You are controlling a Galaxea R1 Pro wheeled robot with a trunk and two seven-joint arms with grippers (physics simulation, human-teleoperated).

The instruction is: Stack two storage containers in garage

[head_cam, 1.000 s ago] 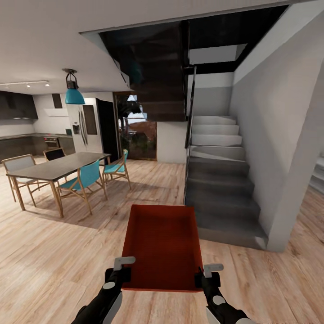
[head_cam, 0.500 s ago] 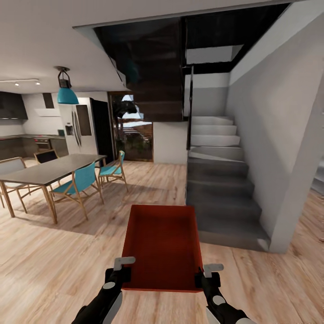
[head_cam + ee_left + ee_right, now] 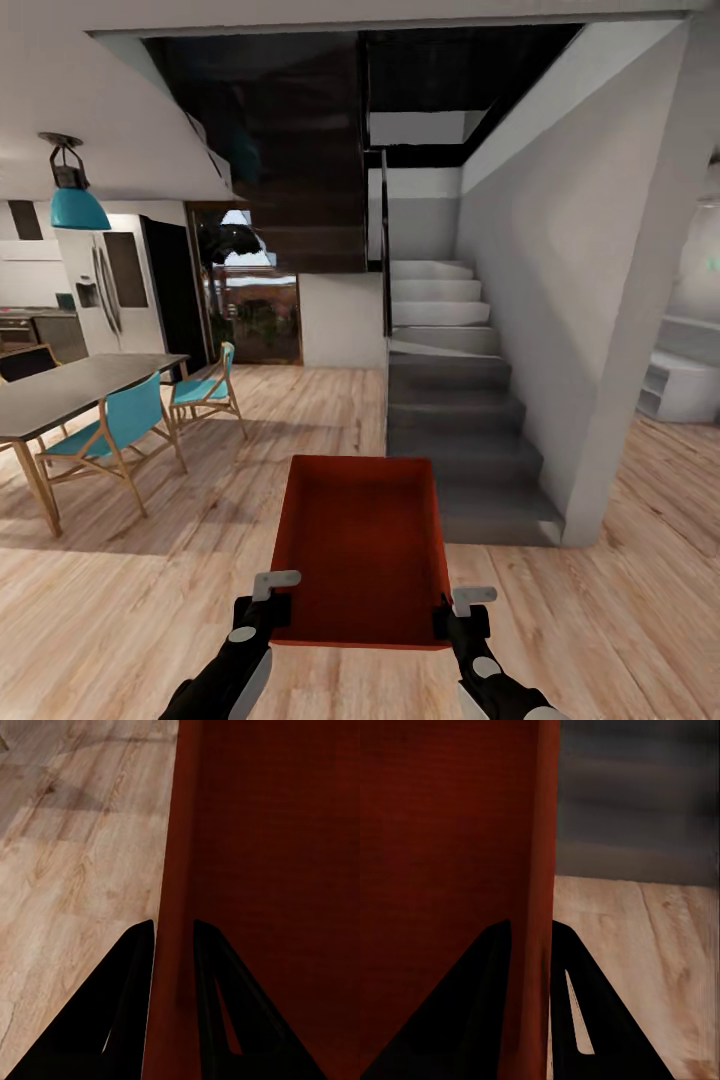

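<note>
The red bin (image 3: pixel 362 545) is held level at 6 o'clock, above the wood floor (image 3: pixel 130 590). The left gripper (image 3: pixel 268 598) is clamped on its left wall, the right gripper (image 3: pixel 462 610) on its right wall. Grey stairs (image 3: pixel 452 420) rise at 1 o'clock; a table (image 3: pixel 60 385) with teal chairs (image 3: pixel 120 415) stands at 9 o'clock.

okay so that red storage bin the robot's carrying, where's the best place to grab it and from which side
Best by its two long side walls near the robot's end, one gripper per wall, coming in from the near end. The storage container is lidless with thin, flaring walls, so fingers can straddle a rim. That is how it is held: the left gripper and right gripper each pinch a wall, one finger inside, one outside.
</note>
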